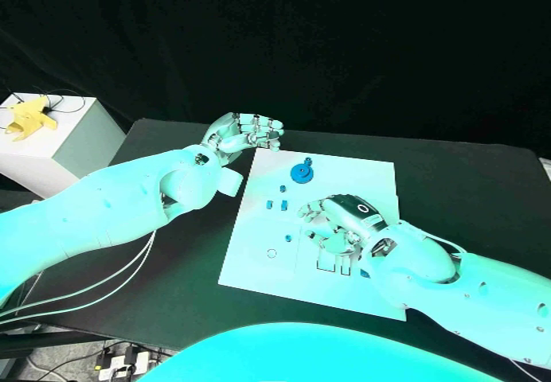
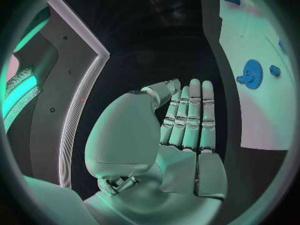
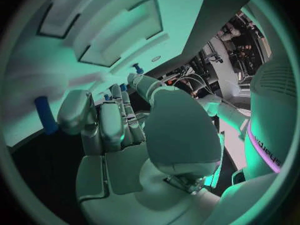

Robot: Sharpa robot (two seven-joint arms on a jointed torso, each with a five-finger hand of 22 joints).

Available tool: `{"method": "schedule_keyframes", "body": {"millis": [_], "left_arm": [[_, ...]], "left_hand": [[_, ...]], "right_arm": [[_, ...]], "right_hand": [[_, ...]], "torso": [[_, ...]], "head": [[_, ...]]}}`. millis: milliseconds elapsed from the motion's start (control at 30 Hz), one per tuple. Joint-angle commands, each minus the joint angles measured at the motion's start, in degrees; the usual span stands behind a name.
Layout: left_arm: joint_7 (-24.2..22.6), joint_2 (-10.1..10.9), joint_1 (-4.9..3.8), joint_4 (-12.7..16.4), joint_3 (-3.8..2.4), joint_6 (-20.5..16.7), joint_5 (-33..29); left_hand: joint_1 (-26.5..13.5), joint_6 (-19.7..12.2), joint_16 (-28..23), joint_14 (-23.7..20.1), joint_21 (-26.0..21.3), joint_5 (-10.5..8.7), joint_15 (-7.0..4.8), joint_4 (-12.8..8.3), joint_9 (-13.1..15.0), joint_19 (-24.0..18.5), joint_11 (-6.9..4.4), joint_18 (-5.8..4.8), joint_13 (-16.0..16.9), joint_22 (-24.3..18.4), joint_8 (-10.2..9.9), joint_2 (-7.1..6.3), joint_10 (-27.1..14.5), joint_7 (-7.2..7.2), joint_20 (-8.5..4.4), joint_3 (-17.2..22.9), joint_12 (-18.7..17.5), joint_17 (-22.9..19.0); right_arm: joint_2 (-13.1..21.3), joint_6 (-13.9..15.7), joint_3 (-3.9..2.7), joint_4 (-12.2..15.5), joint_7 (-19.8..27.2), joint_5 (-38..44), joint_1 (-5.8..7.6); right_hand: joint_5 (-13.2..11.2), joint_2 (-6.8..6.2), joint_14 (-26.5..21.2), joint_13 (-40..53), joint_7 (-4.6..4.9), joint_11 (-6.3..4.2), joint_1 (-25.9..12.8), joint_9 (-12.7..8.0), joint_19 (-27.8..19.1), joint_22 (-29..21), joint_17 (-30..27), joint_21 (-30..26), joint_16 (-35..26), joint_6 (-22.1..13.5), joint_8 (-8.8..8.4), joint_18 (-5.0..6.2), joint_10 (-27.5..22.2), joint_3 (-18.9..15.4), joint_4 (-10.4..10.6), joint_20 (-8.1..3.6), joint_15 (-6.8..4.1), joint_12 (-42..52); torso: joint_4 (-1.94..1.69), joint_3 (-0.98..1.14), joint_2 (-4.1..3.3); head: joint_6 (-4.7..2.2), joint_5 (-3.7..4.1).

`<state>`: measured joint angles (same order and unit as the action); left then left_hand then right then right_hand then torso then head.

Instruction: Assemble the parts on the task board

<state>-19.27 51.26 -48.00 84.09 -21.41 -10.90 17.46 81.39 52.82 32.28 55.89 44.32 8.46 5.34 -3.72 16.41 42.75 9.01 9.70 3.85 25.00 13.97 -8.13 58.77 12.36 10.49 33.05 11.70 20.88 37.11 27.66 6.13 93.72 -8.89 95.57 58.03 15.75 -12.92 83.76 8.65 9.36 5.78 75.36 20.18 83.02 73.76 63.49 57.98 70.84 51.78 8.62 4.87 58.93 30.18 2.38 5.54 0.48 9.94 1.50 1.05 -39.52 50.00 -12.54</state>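
Risk gathers mostly around the right hand (image 1: pixel 340 225), which hovers low over the middle of the task board (image 1: pixel 259 263) with its fingers curled downward above the rectangular slots; whether it pinches a part I cannot tell, since the fingers hide whatever lies beneath them in the head view, and the right wrist view shows them bent in close with nothing plainly between them. A blue peg (image 3: pixel 45 114) stands upright just beside those fingers in the right wrist view; a careless sweep could, I judge, knock it over or push it off line. Small blue pieces (image 1: pixel 273 204) stand on the board near the hand as well, close enough to be brushed. The blue gear (image 1: pixel 302 173) lies on the far part of the board, well apart from the right hand and near the left hand (image 1: pixel 244 133). That left hand hangs above the black tabletop (image 1: pixel 459 175) just past the board's far left corner, fingers straight and together, grasping nothing; it does not steady the board, so a hard press from the right hand might slide the plate across the tabletop and spoil the alignment of peg and hole.
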Motion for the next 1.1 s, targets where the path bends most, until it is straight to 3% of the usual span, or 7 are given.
{"method": "schedule_keyframes", "body": {"millis": [33, 100, 133, 167, 433, 633, 1100], "left_arm": [[-0.7, -0.1, 0.0, -0.2, -0.03, 1.0, -0.5], [-0.7, -0.1, 0.0, -0.4, -0.03, 1.0, -0.5], [-0.7, -0.1, 0.01, -0.5, -0.03, 1.0, -0.5], [-0.7, -0.2, 0.01, -0.6, -0.03, 1.0, -0.5], [-0.7, -0.4, 0.01, -1.0, -0.02, 1.1, -0.5], [-0.7, -0.7, 0.01, -1.1, -0.02, 1.3, -0.5], [-0.6, -0.6, 0.01, -1.2, -0.02, 1.4, -0.5]], "left_hand": [[-0.5, -0.2, 0.2, -0.1, 0.3, -0.03, 0.02, -0.3, -0.1, -0.2, 0.06, 0.34, 0.1, 0.1, 0.0, 0.14, -0.2, 0.15, 0.06, 0.0, 0.4, 0.1], [-0.6, -0.2, 0.2, -0.1, 0.4, -0.03, 0.03, -0.2, -0.1, -0.2, 0.07, 0.35, 0.1, 0.1, 0.0, 0.17, -0.2, 0.16, 0.08, 0.0, 0.4, 0.1], [-0.6, -0.2, 0.2, -0.1, 0.4, -0.03, 0.03, -0.2, -0.1, -0.2, 0.07, 0.35, 0.1, 0.1, 0.0, 0.17, -0.2, 0.16, 0.08, 0.0, 0.4, 0.1], [-0.6, -0.2, 0.2, -0.1, 0.4, -0.03, 0.03, -0.2, -0.1, -0.2, 0.07, 0.35, 0.1, 0.1, 0.0, 0.17, -0.2, 0.16, 0.08, 0.0, 0.4, 0.1], [-0.7, -0.2, 0.3, -0.1, 0.4, -0.03, 0.04, -0.2, -0.1, -0.2, 0.07, 0.37, 0.1, 0.1, 0.0, 0.24, -0.2, 0.16, 0.11, 0.0, 0.5, 0.1], [-0.9, -0.2, 0.3, 0.0, 0.4, -0.04, 0.05, -0.1, -0.1, -0.2, 0.07, 0.38, 0.1, 0.1, 0.0, 0.33, -0.2, 0.16, 0.15, 0.0, 0.6, 0.1], [-1.0, -0.2, 0.3, -0.1, 0.3, -0.03, 0.06, 0.0, -0.1, -0.2, 0.06, 0.4, 0.1, 0.1, 0.0, 0.36, -0.2, 0.15, 0.18, 0.0, 0.6, 0.2]], "right_arm": [[1.8, 0.1, -0.24, 0.4, 6.1, -9.8, 1.59], [3.1, -0.7, -0.36, 0.6, 7.2, -13.1, 3.17], [3.5, -1.2, -0.39, 0.6, 7.5, -14.2, 3.88], [4.1, -1.8, -0.42, 0.6, 7.8, -15.1, 4.77], [8.0, -7.7, -0.51, 0.2, 7.1, -13.1, 9.68], [8.8, -10.1, -0.3, -1.1, 6.7, -8.1, 10.52], [8.5, -15.3, 0.09, -2.1, 4.1, -1.5, 10.06]], "right_hand": [[-0.2, -0.28, 0.6, -0.1, 0.55, 0.17, 0.2, -0.1, 0.7, 0.6, 0.6, 1.1, 0.7, 0.5, -0.16, 0.45, 1.3, 1.0, 0.1, 0.22, 0.11, 0.9], [-2.7, -0.21, 1.5, 0.1, 0.34, -0.26, -0.2, 0.1, 1.6, 2.3, 2.9, 4.4, 2.7, 1.4, 0.05, -0.04, 3.6, 1.7, 0.5, 0.08, -0.21, 2.4], [-7.0, 0.05, 1.6, 0.2, 0.11, -0.55, -0.8, 0.1, 1.9, 3.0, 3.3, 5.5, 3.1, 1.6, 0.07, -0.22, 4.7, 1.7, 1.1, -0.01, -0.32, 3.0], [-9.2, 0.02, 1.7, 0.2, 0.15, -0.58, -1.0, 0.1, 2.0, 3.3, 3.5, 6.1, 3.4, 1.8, 0.0, -0.31, 5.1, 1.7, 1.5, -0.09, -0.38, 3.2], [-7.2, -1.95, 1.6, -0.1, -0.48, -0.79, -1.6, 0.1, 1.9, 3.4, 3.7, 6.0, 3.8, 1.6, -0.37, -0.28, 3.9, 0.3, 1.8, -0.19, -0.51, 2.7], [-8.2, -1.82, 1.9, -0.3, -0.87, -1.18, -1.6, 0.1, 2.4, 4.0, 4.4, 7.0, 4.5, 1.7, -0.36, -0.42, 3.0, -0.7, 2.4, -0.48, -0.86, 2.4], [-8.3, -1.95, 1.8, -0.6, -1.26, -1.18, -1.0, 0.2, 2.3, 3.9, 4.2, 6.6, 4.6, 1.5, -0.46, -0.37, 1.3, -2.5, 2.7, -0.56, -0.87, 1.8]], "torso": [[0.06, 0.0, 0.03], [0.1, 0.01, 0.06], [0.12, 0.02, 0.09], [0.07, 0.0, 0.08], [0.0, 0.02, -0.02], [0.02, 0.02, -0.14], [-0.06, -0.09, -0.11]], "head": [[0.0, 0.56], [0.0, 0.73], [0.0, 0.82], [0.0, 1.04], [0.0, 1.73], [-0.21, 1.67], [0.0, 2.1]]}}
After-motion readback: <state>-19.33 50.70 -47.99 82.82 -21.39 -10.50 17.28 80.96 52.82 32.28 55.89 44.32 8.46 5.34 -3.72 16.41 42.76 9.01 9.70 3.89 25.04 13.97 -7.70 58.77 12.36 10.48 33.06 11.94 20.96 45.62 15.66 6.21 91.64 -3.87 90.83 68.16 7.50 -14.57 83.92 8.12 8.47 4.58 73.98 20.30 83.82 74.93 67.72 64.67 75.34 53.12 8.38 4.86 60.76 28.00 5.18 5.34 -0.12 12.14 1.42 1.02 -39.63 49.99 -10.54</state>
